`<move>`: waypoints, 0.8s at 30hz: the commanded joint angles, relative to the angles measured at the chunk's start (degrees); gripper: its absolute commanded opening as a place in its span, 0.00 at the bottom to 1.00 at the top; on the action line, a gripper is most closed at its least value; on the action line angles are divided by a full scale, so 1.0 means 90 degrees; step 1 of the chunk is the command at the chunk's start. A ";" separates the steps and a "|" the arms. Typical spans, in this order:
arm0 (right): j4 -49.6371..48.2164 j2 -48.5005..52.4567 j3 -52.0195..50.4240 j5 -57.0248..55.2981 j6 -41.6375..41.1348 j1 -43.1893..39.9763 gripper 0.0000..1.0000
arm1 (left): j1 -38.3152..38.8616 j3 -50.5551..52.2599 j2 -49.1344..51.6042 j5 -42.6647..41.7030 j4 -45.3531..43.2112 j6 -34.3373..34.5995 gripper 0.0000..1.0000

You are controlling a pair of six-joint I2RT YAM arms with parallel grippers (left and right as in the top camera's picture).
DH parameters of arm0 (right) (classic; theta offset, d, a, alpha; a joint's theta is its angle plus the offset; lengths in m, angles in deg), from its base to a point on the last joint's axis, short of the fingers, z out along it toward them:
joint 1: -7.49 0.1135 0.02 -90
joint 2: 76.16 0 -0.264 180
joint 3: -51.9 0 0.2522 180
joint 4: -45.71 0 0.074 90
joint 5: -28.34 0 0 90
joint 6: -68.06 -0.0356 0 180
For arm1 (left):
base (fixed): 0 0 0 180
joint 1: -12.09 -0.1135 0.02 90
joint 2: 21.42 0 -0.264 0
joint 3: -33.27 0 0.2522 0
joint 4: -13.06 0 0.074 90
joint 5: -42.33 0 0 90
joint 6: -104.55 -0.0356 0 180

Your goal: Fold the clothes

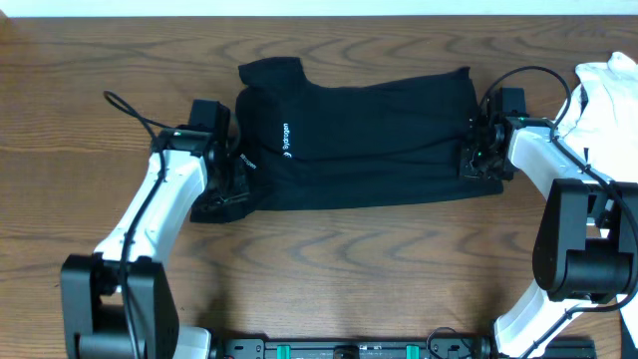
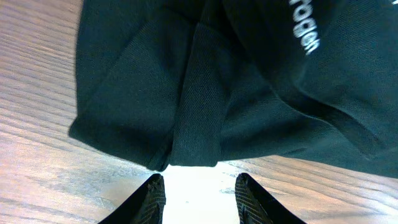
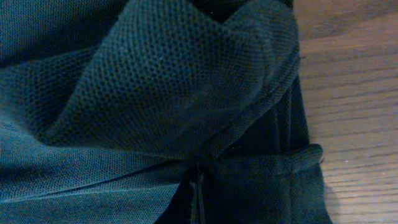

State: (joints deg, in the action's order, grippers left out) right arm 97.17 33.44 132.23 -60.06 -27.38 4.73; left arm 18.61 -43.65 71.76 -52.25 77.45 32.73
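A black shirt (image 1: 369,135) lies folded across the middle of the table, white lettering near its left end. My left gripper (image 1: 227,185) is at the shirt's lower left corner. In the left wrist view its jaws (image 2: 200,186) are open and empty, just short of the shirt's bunched edge (image 2: 193,134). My right gripper (image 1: 478,160) is at the shirt's right edge. In the right wrist view black mesh fabric (image 3: 161,93) fills most of the frame and a fold is pinched at the jaws (image 3: 199,190); the shut fingers show at the bottom centre.
A white garment (image 1: 610,92) lies at the far right edge, behind the right arm. Bare wooden table (image 1: 329,259) runs along the front. Cables trail from both wrists.
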 commanded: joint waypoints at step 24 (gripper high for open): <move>0.0024 0.0231 -0.0202 -0.0459 -0.0029 -0.0172 0.01 | 0.0022 0.0430 0.0797 0.0447 -0.0401 0.0248 0.50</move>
State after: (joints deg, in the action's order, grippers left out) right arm 97.17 33.44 132.23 -60.06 -27.38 4.73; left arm 18.63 -41.09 78.37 -50.16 74.17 34.19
